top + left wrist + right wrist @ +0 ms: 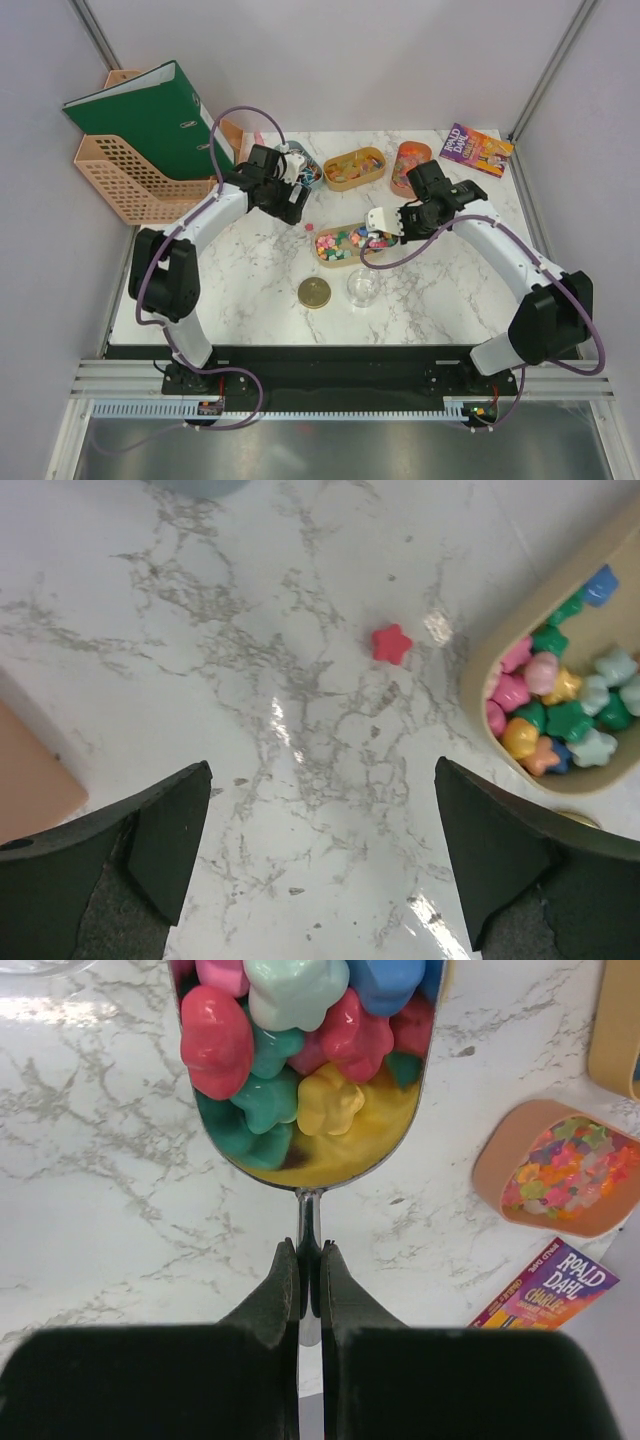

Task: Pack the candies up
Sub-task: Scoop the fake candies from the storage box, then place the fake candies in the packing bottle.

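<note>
The left arm reaches forward with its elbow bent and wrist tipped down. The left claw hangs over bare tabletop with its 2 fingers spread wide, gripping nothing. Ahead of that claw and slightly right lies 1 loose red star candy. Farther right is the end of a beige oval tray filled with candies. The right arm bends inward, and the right claw is clamped tight on the thin handle of a metal scoop. Its bowl, just ahead of the claw, is heaped with scooped candies. Right of this claw sit an orange tray and a Roald Dahl book.
</note>
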Robot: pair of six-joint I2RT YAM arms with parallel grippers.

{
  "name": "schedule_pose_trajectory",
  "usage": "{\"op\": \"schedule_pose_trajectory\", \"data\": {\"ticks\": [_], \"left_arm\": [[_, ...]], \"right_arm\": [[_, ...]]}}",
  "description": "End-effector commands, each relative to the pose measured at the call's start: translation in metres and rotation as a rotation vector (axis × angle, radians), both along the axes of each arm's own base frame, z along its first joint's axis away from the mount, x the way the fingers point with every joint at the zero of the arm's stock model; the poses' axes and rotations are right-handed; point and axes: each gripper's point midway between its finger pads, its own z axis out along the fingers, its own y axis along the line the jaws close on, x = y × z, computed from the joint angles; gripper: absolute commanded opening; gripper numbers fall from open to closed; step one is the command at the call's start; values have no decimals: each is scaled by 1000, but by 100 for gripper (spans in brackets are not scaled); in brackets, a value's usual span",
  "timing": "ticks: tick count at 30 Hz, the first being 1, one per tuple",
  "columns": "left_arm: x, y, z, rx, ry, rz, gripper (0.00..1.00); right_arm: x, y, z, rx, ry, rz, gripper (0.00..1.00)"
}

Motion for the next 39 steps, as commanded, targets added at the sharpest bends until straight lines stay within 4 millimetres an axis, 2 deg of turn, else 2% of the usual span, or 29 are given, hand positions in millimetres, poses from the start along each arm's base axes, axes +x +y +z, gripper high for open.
{"op": "schedule_pose_trajectory", "data": {"ticks": [1,2,3,6,12,21,27,35,39], "left_arm": [[40,19,14,64,-110,188,100],[43,20,7,86,-96,192,100],[49,21,13,91,-111,200,100],[56,24,15,115,-124,233,98],[58,26,20,101,-135,263,96],[59,38,21,129,-173,323,96],[56,38,24,114,-182,337,96],[55,38,25,95,-192,356,95],[55,40,23,93,-196,367,95]], "right_arm": [[-28,-11,-1,-43,46,30,0],[-32,-15,0,-66,48,31,0],[-35,-17,0,-83,47,33,0],[-46,-26,4,-138,57,36,0],[-53,-37,9,-242,51,38,0],[-57,-30,13,-344,39,21,0],[-59,-32,9,-436,20,12,0],[-54,-25,22,-517,-43,-17,0],[-58,-21,27,-552,-61,-22,0]]}}
